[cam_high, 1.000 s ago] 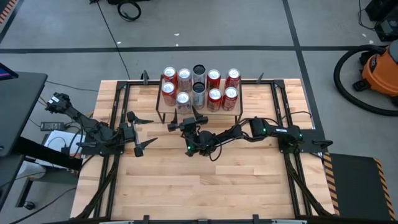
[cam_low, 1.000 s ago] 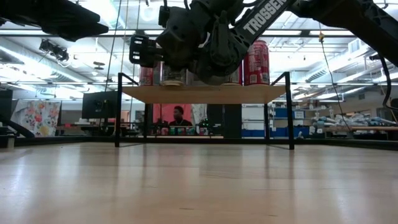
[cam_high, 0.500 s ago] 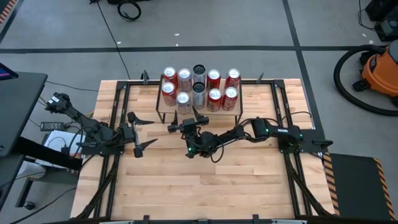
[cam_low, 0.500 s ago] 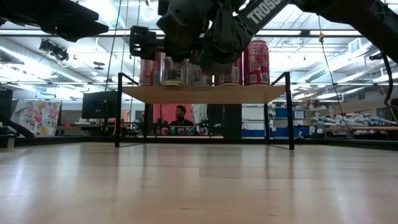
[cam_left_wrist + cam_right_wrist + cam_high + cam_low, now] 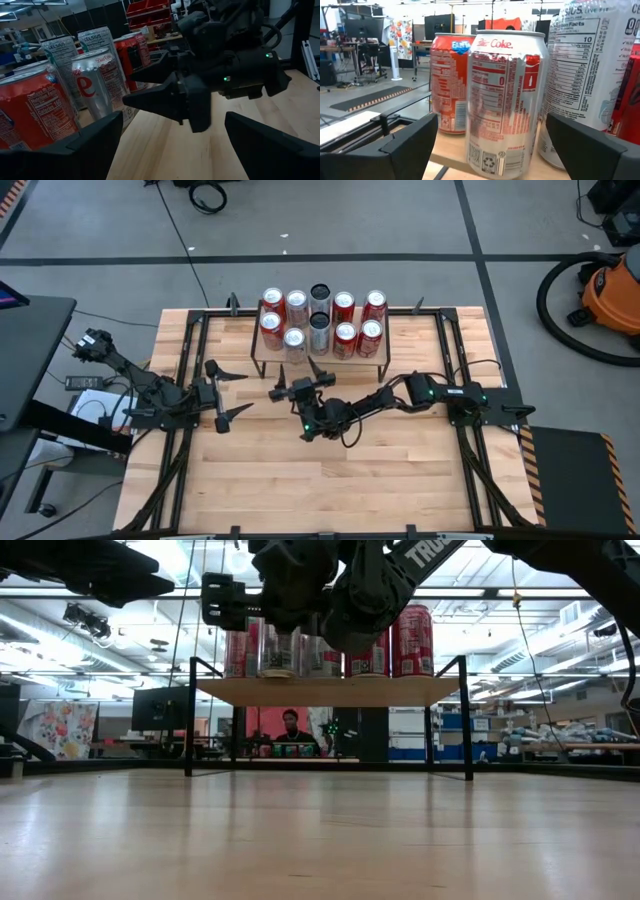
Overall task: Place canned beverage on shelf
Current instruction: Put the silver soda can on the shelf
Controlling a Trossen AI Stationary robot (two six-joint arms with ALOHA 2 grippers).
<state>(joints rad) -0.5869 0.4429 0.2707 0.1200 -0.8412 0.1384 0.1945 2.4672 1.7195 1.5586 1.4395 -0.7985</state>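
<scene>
The shelf (image 5: 262,352), a low wood-topped rack on black legs, stands at the table's far middle with several cans upright on its top. A silver Diet Coke can (image 5: 505,100) stands at its near edge, with a red can (image 5: 447,82) and a tall white can (image 5: 585,70) beside it. My right gripper (image 5: 300,383) hangs open just in front of the shelf, pointing level at the silver can and apart from it. My left gripper (image 5: 230,392) waits open at the table's left, pointing toward the right gripper.
Black frame rails (image 5: 188,380) run along the table's left and right sides. The bare wood tabletop (image 5: 320,480) stretches toward the near edge. Beyond the shelf, a person (image 5: 290,730) sits in the room.
My right gripper has drawn back a little from the shelf toward the table's near edge, risen slightly and rolled somewhat about its pointing line. It has stayed open. The cans have kept their places on the shelf.
</scene>
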